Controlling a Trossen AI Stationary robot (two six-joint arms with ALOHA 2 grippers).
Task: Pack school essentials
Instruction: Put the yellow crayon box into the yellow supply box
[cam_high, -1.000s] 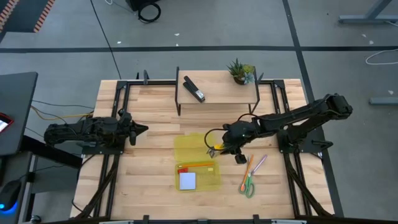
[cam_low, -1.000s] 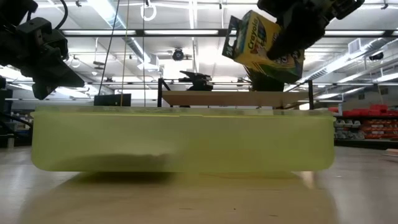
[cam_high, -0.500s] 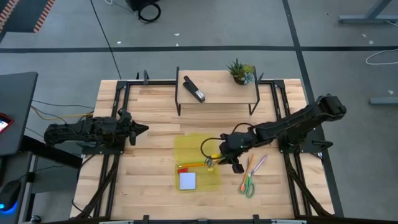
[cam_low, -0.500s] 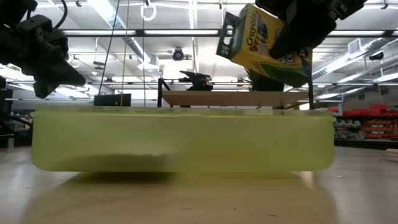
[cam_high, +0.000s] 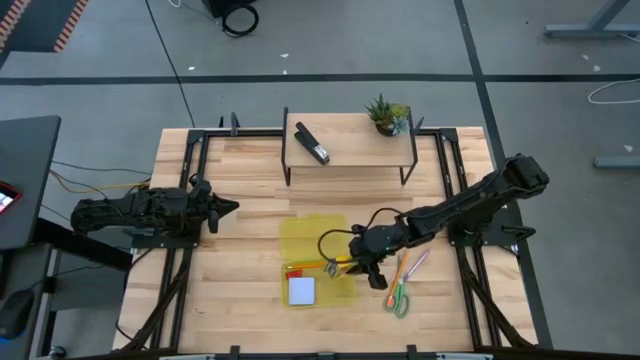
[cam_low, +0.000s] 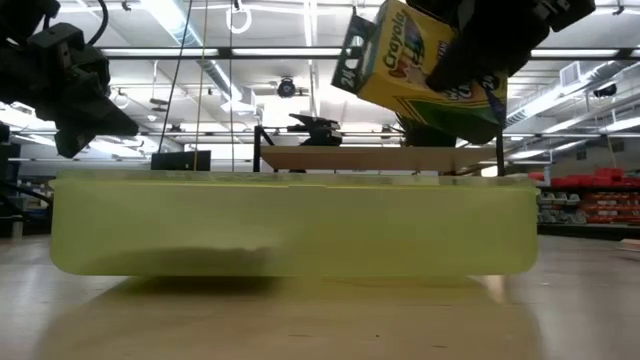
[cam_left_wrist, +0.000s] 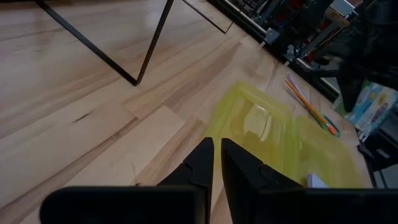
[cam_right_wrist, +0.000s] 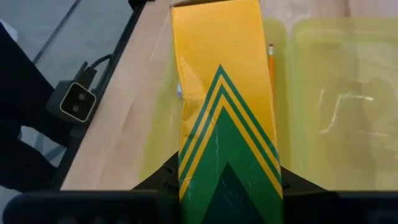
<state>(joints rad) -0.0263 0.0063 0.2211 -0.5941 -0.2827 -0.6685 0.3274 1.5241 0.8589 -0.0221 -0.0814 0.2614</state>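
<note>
My right gripper (cam_high: 352, 262) is shut on the yellow-green crayon box (cam_high: 336, 266) above the open yellow translucent case (cam_high: 312, 235). In the low view the box (cam_low: 415, 65) hangs tilted over the case (cam_low: 290, 225). The near half of the case holds the pale blue notepad (cam_high: 301, 290) and an orange pencil (cam_right_wrist: 271, 57). Green-handled scissors (cam_high: 399, 297) and a purple pen (cam_high: 417, 261) lie flat on the table right of the case. My left gripper (cam_high: 231, 208) waits shut over the table's left part, its fingers (cam_left_wrist: 205, 158) pointing toward the case. My right gripper pinches the crayon box between its two fingers at the green end (cam_right_wrist: 229, 177), one finger on each broad side. It comes slanting down from the table's right. The box is lifted clear above the case, tilted, its yellow end (cam_right_wrist: 214, 37) pointing away from the gripper.
A raised wooden shelf (cam_high: 350, 150) on black legs stands at the far side, carrying a black stapler (cam_high: 312, 143) and a small potted plant (cam_high: 388, 115). Bare wood lies left of the case and near the front edge.
My right gripper has carried the crayon box toward the table's near and left side, from beside the case's right edge to above its near half. The box has tipped further over and stayed in the hold.
</note>
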